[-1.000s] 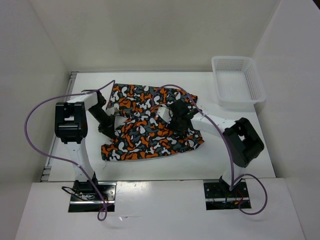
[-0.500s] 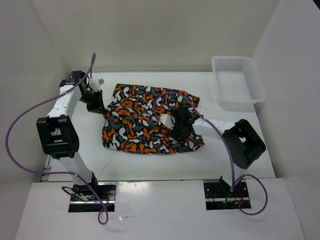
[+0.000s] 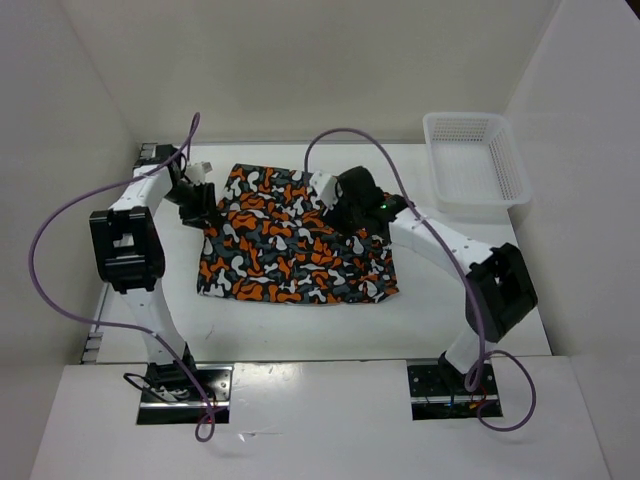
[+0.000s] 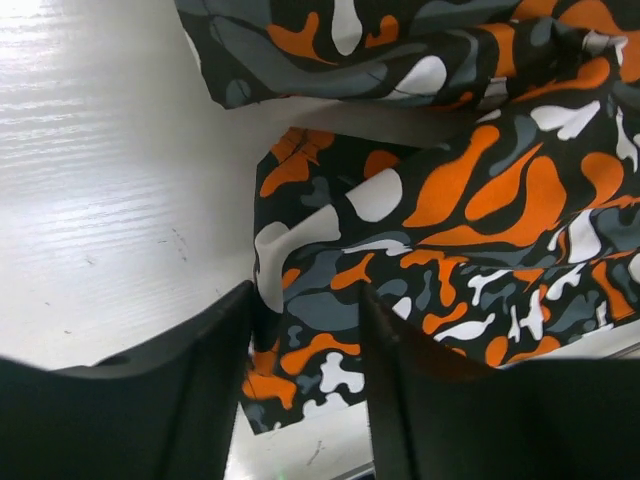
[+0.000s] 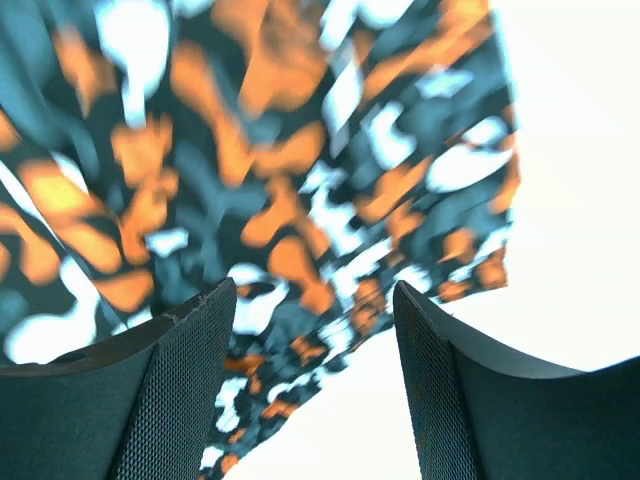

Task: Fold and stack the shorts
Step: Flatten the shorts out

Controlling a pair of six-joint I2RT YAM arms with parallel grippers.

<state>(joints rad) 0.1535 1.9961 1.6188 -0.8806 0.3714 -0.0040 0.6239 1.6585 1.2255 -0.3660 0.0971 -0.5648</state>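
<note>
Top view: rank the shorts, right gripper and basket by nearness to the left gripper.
1. shorts: their left edge lies at the left gripper.
2. right gripper: over the shorts' far right part.
3. basket: far right corner.

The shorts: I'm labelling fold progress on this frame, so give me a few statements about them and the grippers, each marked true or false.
1. The shorts lie spread on the table, outside the basket. True.
2. A folded pair of shorts already sits in the white mesh basket. False: no printed fabric shows in it.
3. The right gripper has its fingers apart above the fabric, gripping nothing. True.
4. The left gripper is at the shorts' right edge, next to the basket. False: it is at their far left corner, across the cloth from the basket.
</note>
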